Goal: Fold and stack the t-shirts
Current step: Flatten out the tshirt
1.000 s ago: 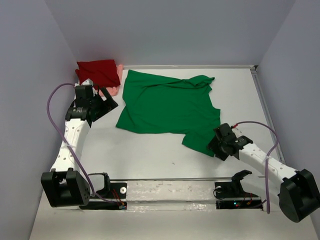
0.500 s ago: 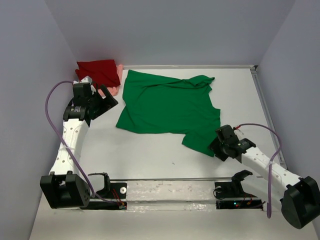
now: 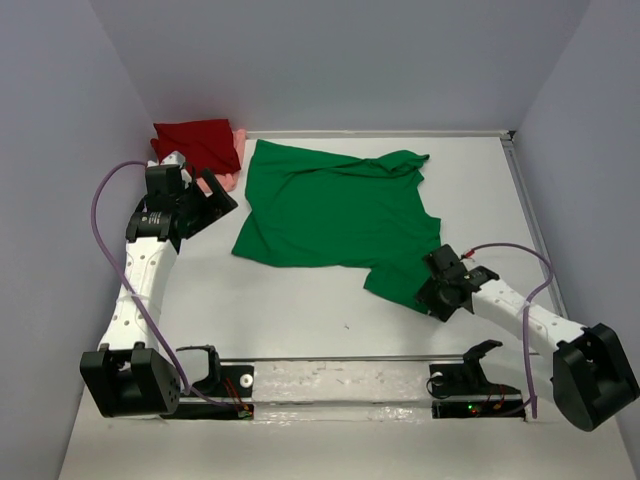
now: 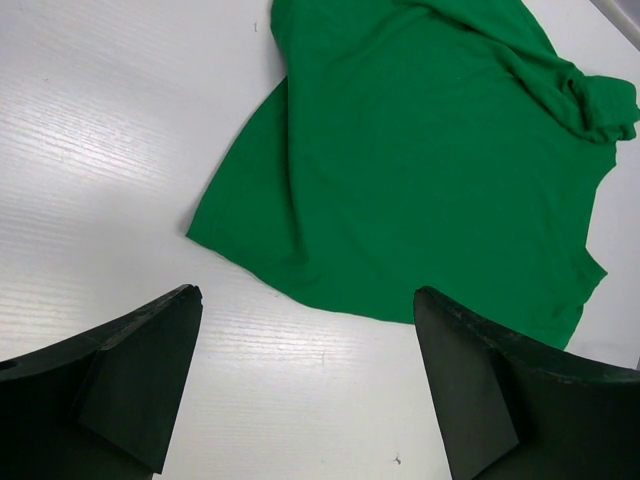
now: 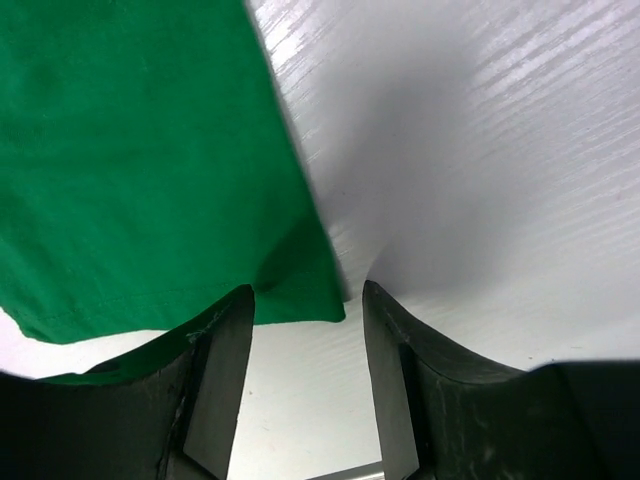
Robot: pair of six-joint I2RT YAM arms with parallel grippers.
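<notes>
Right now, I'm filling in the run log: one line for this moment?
bright green cloth t-shirt: spread out | right gripper: open, straddling its near-right corner | left gripper: open, empty | dark red cloth t-shirt: folded, far left

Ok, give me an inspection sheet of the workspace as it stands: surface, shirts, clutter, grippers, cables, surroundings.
Surface: white table, a few dark specks.
Job's things: green t-shirt spread unfolded mid-table; dark red t-shirt folded on top of the salmon pink t-shirt in the far left corner.
Clutter: nothing seen.
Grippers: left gripper open, above bare table beside the green t-shirt; right gripper low, jaws apart astride that shirt's near corner.
Cables: left purple cable and right purple cable loop free of the cloth.
Surroundings: plain grey walls on three sides.
</notes>
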